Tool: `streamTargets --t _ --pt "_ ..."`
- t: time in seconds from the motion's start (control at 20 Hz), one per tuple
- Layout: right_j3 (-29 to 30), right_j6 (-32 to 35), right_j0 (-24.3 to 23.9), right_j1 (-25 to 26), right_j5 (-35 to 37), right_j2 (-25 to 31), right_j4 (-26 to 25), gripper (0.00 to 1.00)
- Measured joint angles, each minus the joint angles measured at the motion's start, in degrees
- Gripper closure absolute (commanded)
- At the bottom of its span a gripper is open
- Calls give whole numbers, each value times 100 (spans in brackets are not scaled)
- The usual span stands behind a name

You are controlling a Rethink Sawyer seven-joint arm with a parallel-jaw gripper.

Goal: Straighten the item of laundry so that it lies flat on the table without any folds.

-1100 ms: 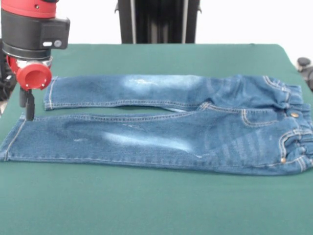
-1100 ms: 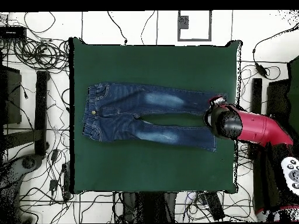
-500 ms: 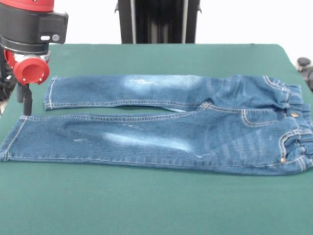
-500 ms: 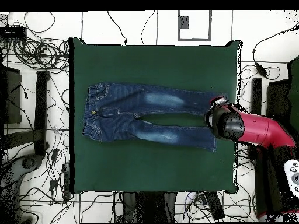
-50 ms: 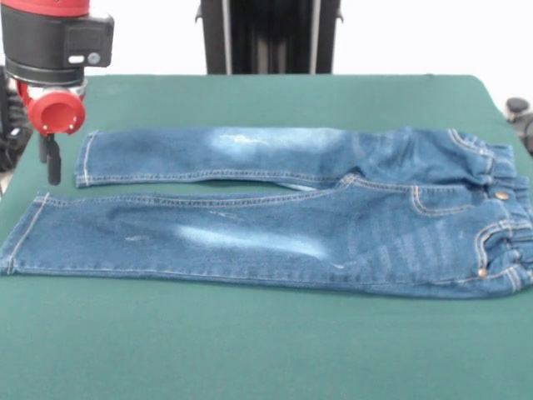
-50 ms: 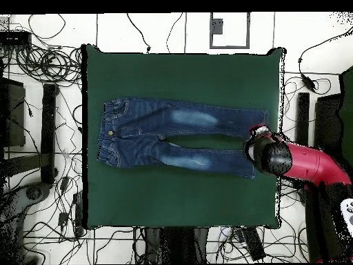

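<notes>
The item of laundry (image 5: 266, 225) is a small pair of blue jeans spread lengthwise on the green table (image 5: 250, 342), both legs pointing left and the gathered waistband at the right. The two legs lie side by side, and a small fold shows at the crotch. My gripper (image 5: 52, 162) hangs at the far left, well above the cloth and beside the cuff of the far leg, holding nothing. In the overhead view the jeans (image 6: 172, 138) lie across the table (image 6: 179, 76), and the red arm (image 6: 296, 160) reaches in over the cuff end.
Past the table's right corner in the front view stands a dark object (image 5: 520, 117). Cables (image 6: 41, 62) cover the floor all round the table in the overhead view. Green cloth stretches wide in front of and behind the jeans.
The gripper has drawn back from the near leg's cuff towards the far leg's cuff. The jeans have not moved.
</notes>
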Motion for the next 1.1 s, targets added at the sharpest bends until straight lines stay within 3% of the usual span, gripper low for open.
streamTargets --t 1.1 --pt "620 0 -340 238 -2 139 -9 0"
